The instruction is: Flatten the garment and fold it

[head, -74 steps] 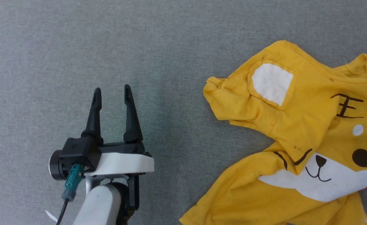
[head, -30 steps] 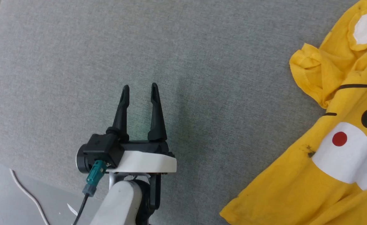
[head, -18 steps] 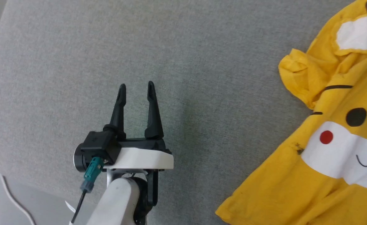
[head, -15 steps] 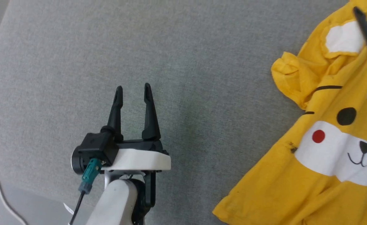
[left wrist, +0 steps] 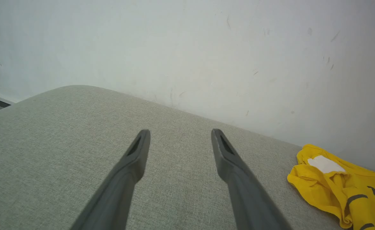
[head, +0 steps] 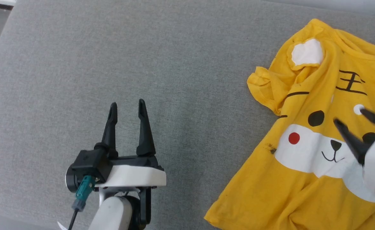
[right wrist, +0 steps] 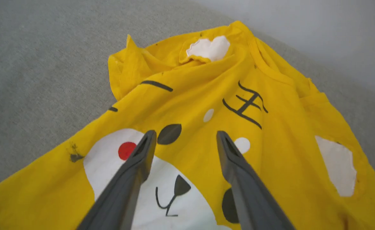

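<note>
The left gripper stands with its two dark fingers spread and nothing between them, over bare grey upholstery. A teal connector with a dark cable plugs into the back of its wrist. In the left wrist view a pale wall rises beyond the fingertips.

The garment, a bright yellow T-shirt, lies well off to this gripper's right and slightly ahead of it, apart from it. It rests print side up on the same grey surface, partly spread but rumpled.

The right gripper is also spread wide and holds nothing. It sits over the cartoon face on the shirt and looks blurred in the head view. Its tips do not touch the cloth. In the right wrist view its left fingertip lies between the red dot and a black eye, at the top edge of the white muzzle. Its right fingertip is just beside a small white dot. The black nose and mouth line show between the two fingers. Ahead of the fingertips are black stripe marks, then the collar. A bunched sleeve lies ahead to the left, next to a crumpled white ear patch. A second ear patch lies flatter to the gripper's right.
</note>
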Motion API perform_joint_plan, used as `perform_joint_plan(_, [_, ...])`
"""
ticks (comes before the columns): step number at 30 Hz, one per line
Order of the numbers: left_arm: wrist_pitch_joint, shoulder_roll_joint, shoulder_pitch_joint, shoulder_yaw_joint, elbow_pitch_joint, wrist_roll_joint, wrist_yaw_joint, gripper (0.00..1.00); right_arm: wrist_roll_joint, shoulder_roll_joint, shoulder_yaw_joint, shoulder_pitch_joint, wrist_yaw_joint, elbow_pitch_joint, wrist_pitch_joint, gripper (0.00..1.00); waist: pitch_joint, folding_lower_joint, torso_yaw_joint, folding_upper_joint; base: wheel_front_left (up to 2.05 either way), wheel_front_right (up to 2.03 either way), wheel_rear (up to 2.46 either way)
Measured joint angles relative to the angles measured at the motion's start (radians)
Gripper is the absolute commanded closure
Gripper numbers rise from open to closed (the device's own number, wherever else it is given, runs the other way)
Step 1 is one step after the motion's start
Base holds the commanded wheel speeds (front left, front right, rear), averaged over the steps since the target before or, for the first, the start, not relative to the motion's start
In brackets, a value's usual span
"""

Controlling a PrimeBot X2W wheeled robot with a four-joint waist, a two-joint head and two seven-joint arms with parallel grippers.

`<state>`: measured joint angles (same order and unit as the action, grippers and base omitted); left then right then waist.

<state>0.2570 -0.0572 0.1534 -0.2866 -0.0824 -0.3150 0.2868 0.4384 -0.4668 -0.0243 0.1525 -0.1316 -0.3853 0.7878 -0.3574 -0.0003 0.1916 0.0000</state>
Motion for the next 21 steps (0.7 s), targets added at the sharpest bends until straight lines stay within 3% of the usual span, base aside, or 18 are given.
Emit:
perform_joint_plan(6, [0.000,0.000,-0.019,0.005,-0.014,0.008,-0.018,0.00,-0.054,0.037,-0.015,-0.181,0.000,-0.018,0.033,0.00,-0.005,0.0002,0.004,0.0000,0.00,0.00,0.00])
perform_joint_plan(15, [0.000,0.001,-0.027,0.003,-0.010,0.018,-0.039,0.00,-0.095,0.029,0.072,-0.164,-0.002,0.113,-0.021,0.00,-0.020,0.0001,0.013,0.0000,0.00,0.00,0.00])
perform_joint_plan(16, [0.000,0.000,-0.027,0.003,-0.008,0.018,-0.039,0.00,-0.095,0.031,0.076,-0.152,-0.002,0.127,-0.026,0.08,-0.019,0.0002,0.012,0.0000,0.00,0.00,0.00])
perform_joint_plan(17, [0.000,0.000,-0.027,0.003,-0.006,0.018,-0.040,0.00,-0.097,0.026,0.087,-0.143,-0.002,0.139,-0.027,0.75,-0.016,0.0001,0.009,0.0000,0.00,0.00,0.00])
perform_joint_plan(18, [0.000,0.000,-0.027,0.003,-0.003,0.018,-0.040,0.00,-0.096,0.023,0.095,-0.134,-0.002,0.147,-0.027,1.00,-0.014,0.0001,0.007,0.0000,0.00,0.00,0.00])
perform_joint_plan(21, [0.000,0.000,-0.026,0.005,0.003,0.024,-0.041,0.00,-0.088,0.024,0.093,-0.112,-0.001,0.165,-0.036,1.00,-0.007,0.0004,-0.005,0.0000,0.00,0.00,0.00])
